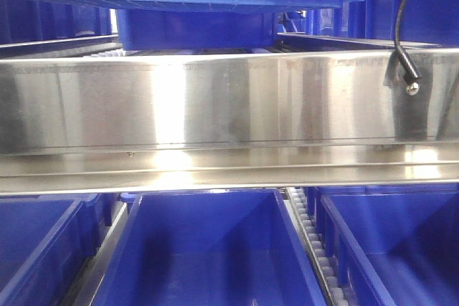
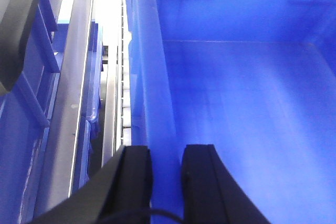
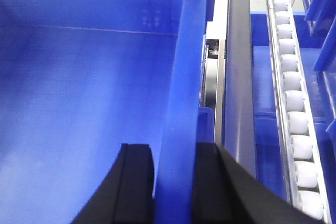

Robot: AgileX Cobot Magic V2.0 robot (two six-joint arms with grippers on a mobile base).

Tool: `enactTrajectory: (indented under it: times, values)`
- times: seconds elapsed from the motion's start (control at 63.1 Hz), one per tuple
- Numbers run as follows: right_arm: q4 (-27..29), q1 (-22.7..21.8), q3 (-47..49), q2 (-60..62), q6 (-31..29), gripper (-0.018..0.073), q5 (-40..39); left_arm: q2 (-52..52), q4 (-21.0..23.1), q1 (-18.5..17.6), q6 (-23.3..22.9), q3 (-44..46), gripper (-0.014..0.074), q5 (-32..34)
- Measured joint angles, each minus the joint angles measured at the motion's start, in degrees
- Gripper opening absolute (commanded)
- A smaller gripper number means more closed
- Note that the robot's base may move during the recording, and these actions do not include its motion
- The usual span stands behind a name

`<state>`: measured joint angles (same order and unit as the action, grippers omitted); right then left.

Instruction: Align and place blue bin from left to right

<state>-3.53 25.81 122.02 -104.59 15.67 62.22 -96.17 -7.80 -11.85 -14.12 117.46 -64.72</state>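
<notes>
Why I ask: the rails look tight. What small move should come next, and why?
Probably a short, level lift with both arms together. The left gripper and right gripper each grip a wall of the blue bin, and the roller track sits close beside it, so sliding sideways may snag.

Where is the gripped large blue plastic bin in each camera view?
Front: probably the large rectangular blue plastic bin across the top, cut off by the picture's edge; no end effector visible.
Left wrist: fills the right side; left end effector clamps its left wall.
Right wrist: fills the left side; right end effector clamps its right wall.
Shared landmark: white roller tracks alongside.
</notes>
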Motion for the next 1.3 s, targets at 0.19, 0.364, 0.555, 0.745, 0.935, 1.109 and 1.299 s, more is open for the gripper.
enactTrajectory:
  times: [0.19,0.364,0.555,0.745,0.935,1.109,1.299]
  values:
    - [-0.1,0.0,0.0,0.0,0.0,-0.007,0.0,0.0,0.0,0.0,0.0,0.0,-0.0009,0.4]
    - [-0.1,0.0,0.0,0.0,0.0,-0.007,-0.1,0.0,0.0,0.0,0.0,0.0,-0.0009,0.4]
    - [-0.1,0.0,0.0,0.0,0.1,-0.007,-0.1,0.0,0.0,0.0,0.0,0.0,-0.0009,0.4]
    - [0.0,0.0,0.0,0.0,0.2,-0.007,-0.1,0.0,0.0,0.0,0.0,0.0,-0.0009,0.4]
    - [0.1,0.0,0.0,0.0,0.2,-0.007,-0.1,0.0,0.0,0.0,0.0,0.0,-0.0009,0.4]
    - [-0.1,0.0,0.0,0.0,0.2,-0.007,-0.1,0.0,0.0,0.0,0.0,0.0,-0.0009,0.4]
    - [-0.1,0.0,0.0,0.0,0.2,-0.007,-0.1,0.0,0.1,0.0,0.0,0.0,-0.0009,0.4]
